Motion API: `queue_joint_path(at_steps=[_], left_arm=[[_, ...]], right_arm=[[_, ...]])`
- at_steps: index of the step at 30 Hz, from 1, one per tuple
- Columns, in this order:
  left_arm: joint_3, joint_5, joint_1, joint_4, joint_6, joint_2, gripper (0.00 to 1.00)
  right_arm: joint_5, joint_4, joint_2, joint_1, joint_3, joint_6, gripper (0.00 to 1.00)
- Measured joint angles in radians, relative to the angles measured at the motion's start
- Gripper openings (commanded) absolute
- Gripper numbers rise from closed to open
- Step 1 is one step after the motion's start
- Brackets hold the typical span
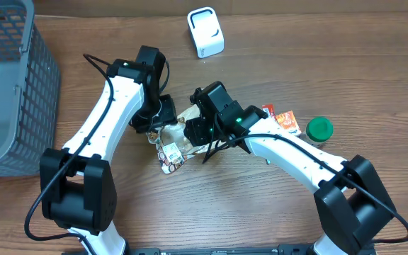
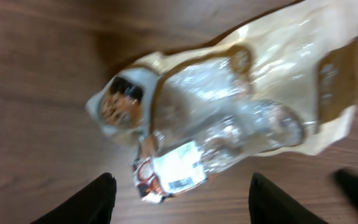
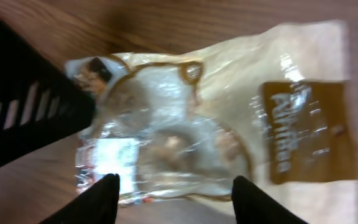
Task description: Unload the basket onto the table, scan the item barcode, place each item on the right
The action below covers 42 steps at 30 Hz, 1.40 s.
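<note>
At the near edge of the counter (image 1: 218, 219), between the two arm bases, bare wood runs up to the work area; open room also on the near right, outside the right arm (image 1: 296, 152). Mid-counter: snack bag (image 1: 172, 150) lies flat on the wood, long axis on a diagonal, with both wrists crowded directly over it. Left fingers (image 2: 95, 202) released, spread wide, hovering over the bag's near edge, not touching it. Right fingers (image 3: 101, 199) likewise released and spread, bag lying under the gap, no grasp. Left arm (image 1: 112, 106) comes in from the left side and the wrists nearly meet above the bag, so little free room there. Bag is clear film with cream borders and brown trim, lumpy contents showing through. White sticker (image 2: 179, 169) with dark print sits at one end, facing up; print too blurred to read. Brown panel (image 3: 306, 130) at the other end carries pale lettering, also unreadable. Right of the bag: orange packets (image 1: 283, 120), then a green-lidded jar (image 1: 319, 129), near each other. Left side: grey mesh basket (image 1: 44, 85), only its grey floor showing. Far centre: white scanner (image 1: 205, 32), well apart from the bag, open wood around it.
</note>
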Motion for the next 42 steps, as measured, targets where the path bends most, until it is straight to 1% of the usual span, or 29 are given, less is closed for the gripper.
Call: queue_joint_path(at_steps=[2,6,8,11,14,24,30,34,37,42], left_arm=[[-0.036,-0.011,0.0,0.007,-0.01,0.0,0.66],[-0.124,-0.025,0.0,0.055,-0.032,0.0,0.77],[-0.164,-0.03,0.0,0.095,-0.037,0.0,0.8],[-0.2,-0.035,0.002,0.143,-0.04,0.0,0.8],[-0.203,-0.036,0.008,0.172,-0.04,0.0,0.8],[-0.203,-0.036,0.018,0.209,-0.033,0.0,0.79],[-0.229,-0.037,0.018,0.282,-0.023,0.0,0.73],[-0.263,-0.036,0.018,0.364,0.014,0.0,0.73],[-0.275,-0.036,0.018,0.396,0.055,0.0,0.73],[-0.281,-0.036,0.018,0.446,0.148,0.0,0.73]], right_arm=[[0.05,0.001,0.0,0.0,0.0,-0.043,0.66],[0.122,0.004,0.0,0.0,0.0,-0.085,0.67],[0.141,0.005,0.0,0.0,0.0,-0.095,0.67],[0.158,0.005,0.0,-0.002,0.0,-0.106,0.67],[0.154,0.005,0.001,-0.014,0.0,-0.113,0.7],[0.029,0.004,0.013,-0.108,0.0,-0.114,0.72],[0.002,0.003,0.054,-0.105,0.0,-0.114,0.73],[-0.006,-0.013,0.101,-0.105,0.0,-0.085,0.73],[-0.012,-0.035,0.118,-0.105,0.0,-0.052,0.73],[-0.064,-0.066,0.126,-0.105,0.0,-0.02,0.72]])
